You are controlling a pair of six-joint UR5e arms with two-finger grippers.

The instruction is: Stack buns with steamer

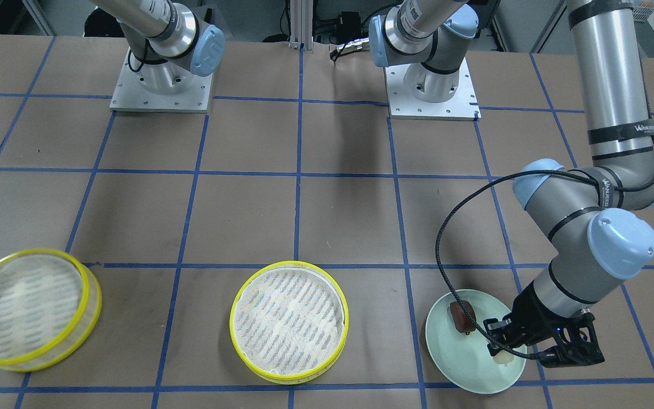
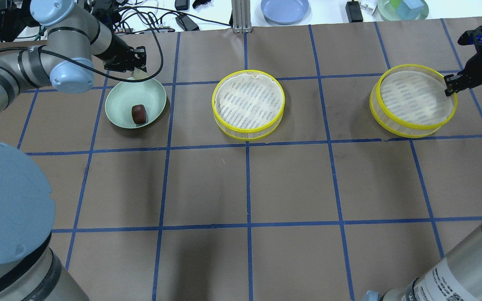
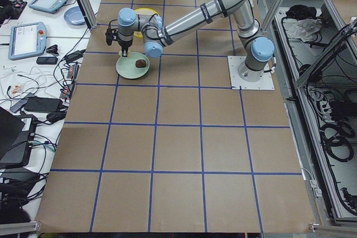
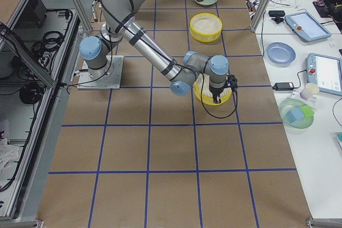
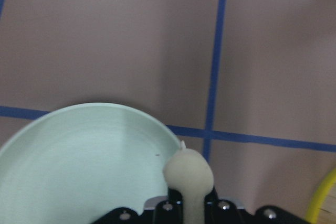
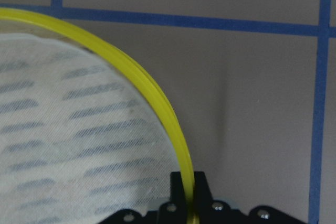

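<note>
The desk (image 2: 291, 184) is covered in brown paper ruled into squares by blue tape, and three round things stand in a row along its far side from the robot. The left arm (image 1: 611, 113) reaches out to one end of that row and the right arm (image 4: 144, 41) to the other.

The middle steamer tray (image 2: 248, 102) sits flat on the desk. It is a shallow round tray with a yellow rim and a white cloth liner printed with grey dashes, and neither arm touches it. The outer steamer tray (image 2: 412, 100), of the same make, lies on the robot's right. It stands tilted, with its gripped side higher than the opposite side. The right hand (image 2: 450, 85) is closed on this tray's yellow rim, with one finger inside the rim and one outside, as the right wrist view shows.

On the robot's left is a pale green plate (image 2: 113, 98), well apart from the middle steamer tray. The left hand (image 2: 137, 69) hangs over the plate's far rim, pointing down. It is clamped on the cream bun (image 5: 188, 169), whose rounded end sticks out beyond the fingertips. The cream bun is at the plate's edge, and I cannot tell whether it touches the plate.

The brown bun (image 2: 139, 114) is glossy and dark reddish. It lies inside the plate, a little toward the robot's side of the centre, and is clear of the cream bun and the left hand.
</note>
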